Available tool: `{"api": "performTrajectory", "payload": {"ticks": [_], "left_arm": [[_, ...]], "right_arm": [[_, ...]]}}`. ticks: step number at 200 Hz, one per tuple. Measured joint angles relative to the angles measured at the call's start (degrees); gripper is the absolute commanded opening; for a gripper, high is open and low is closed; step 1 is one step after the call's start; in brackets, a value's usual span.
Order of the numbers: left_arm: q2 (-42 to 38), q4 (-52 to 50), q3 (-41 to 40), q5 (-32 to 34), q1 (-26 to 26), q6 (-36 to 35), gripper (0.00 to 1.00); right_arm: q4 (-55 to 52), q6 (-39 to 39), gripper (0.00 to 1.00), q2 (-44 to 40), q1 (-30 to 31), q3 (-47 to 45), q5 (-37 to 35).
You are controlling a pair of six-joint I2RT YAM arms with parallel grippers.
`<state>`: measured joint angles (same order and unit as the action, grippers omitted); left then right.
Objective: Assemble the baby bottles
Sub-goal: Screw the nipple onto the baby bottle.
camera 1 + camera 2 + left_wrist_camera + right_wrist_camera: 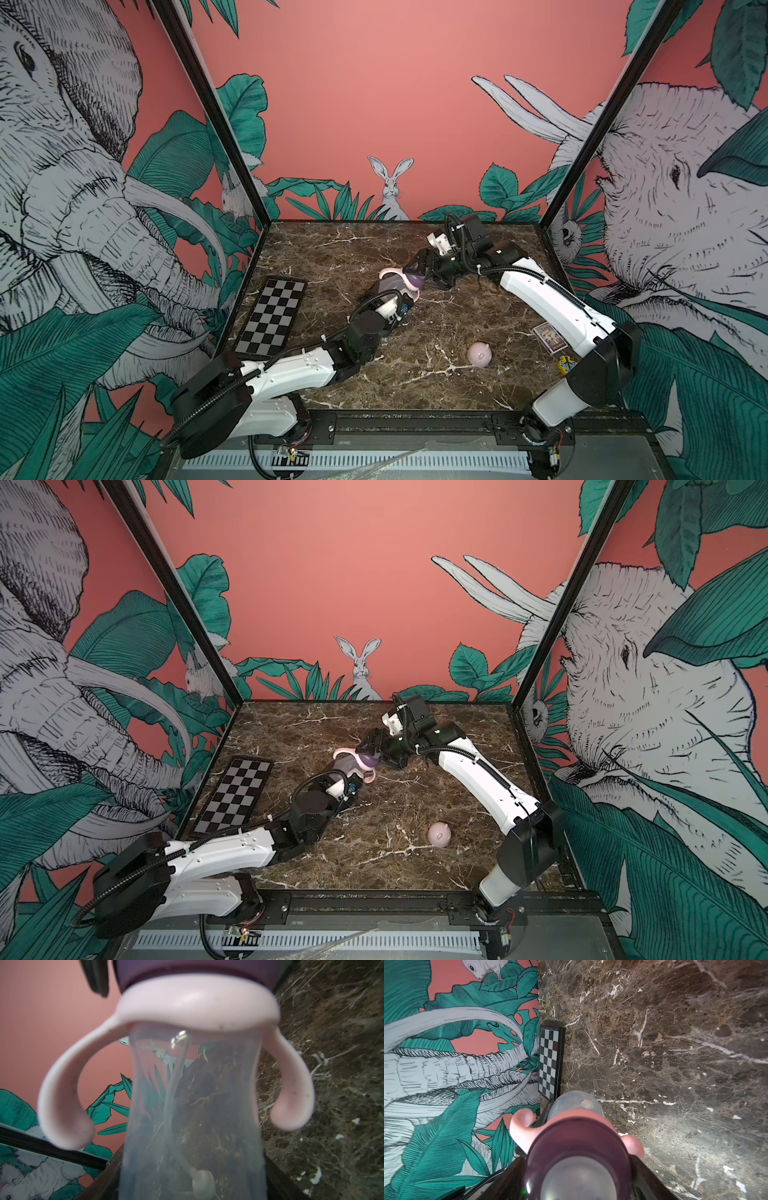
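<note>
The baby bottle is held tilted above the marble table (449, 390). Its clear body (388, 289) (193, 1095) has the straw inside. It carries the pink two-handled ring (388, 273) (197, 1003) and the purple collar (415, 280) (578, 1147). My left gripper (397, 302) (192, 1190) is shut on the lower end of the clear body. My right gripper (424, 274) (578, 1169) comes in from the far right, its black fingers (645, 1176) close on both sides of the purple collar. Whether they press on it does not show. The pink eared dome cap (480, 354) (439, 834) lies alone at the front right.
A folded chessboard (270, 318) (550, 1061) lies along the left wall. A small printed card box (549, 336) and a yellow object (565, 365) sit by the right arm's base. Painted walls close in three sides of the table.
</note>
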<state>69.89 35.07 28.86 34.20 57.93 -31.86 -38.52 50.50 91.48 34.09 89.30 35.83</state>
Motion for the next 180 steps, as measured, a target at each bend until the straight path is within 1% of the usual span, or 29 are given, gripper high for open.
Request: {"api": "performTrajectory", "payload": {"ticks": [13, 32, 64, 73, 99, 127, 157, 180], "left_arm": [[-1.77, -1.95, 0.63, -4.07, -0.48, 2.05, 0.39], [-5.31, -4.74, 1.75, -11.87, -2.91, 5.4, 0.4], [-9.25, -8.96, 3.26, -20.37, -6.23, 9.09, 0.4], [-9.35, -10.43, 3.76, -22.8, -7.13, 9.99, 0.4], [-9.33, -14.71, 4.13, -30.47, -9.92, 12.74, 0.4], [-9.05, -19.47, 5.03, -39.45, -13.0, 15.21, 0.4], [-8.92, -22.01, 6.19, -45.18, -14.05, 16.35, 0.4], [-8.5, -23.02, 6.99, -48.06, -14.05, 16.79, 0.4]], "right_arm": [[-2.69, -2.27, 0.87, 0.72, -0.22, 2.75, 0.33], [-5.73, -6.51, 0.92, 0.79, -1.38, 7.06, 1.64], [-9.88, -13.75, 0.95, -1.73, -3.78, 11.08, 5.01], [-11.3, -15.78, 0.94, -2.29, -4.33, 12.11, 5.77], [-16.65, -23.91, 0.89, -3.1, -4.68, 14.88, 7.54], [-24.41, -33.68, 0.87, -3.21, -4.68, 17.68, 6.75], [-31.71, -43.3, 0.86, -3.19, -4.66, 19.76, 4.52], [-34.86, -47.76, 0.87, -2.67, -4.55, 19.76, 4.2]]}}
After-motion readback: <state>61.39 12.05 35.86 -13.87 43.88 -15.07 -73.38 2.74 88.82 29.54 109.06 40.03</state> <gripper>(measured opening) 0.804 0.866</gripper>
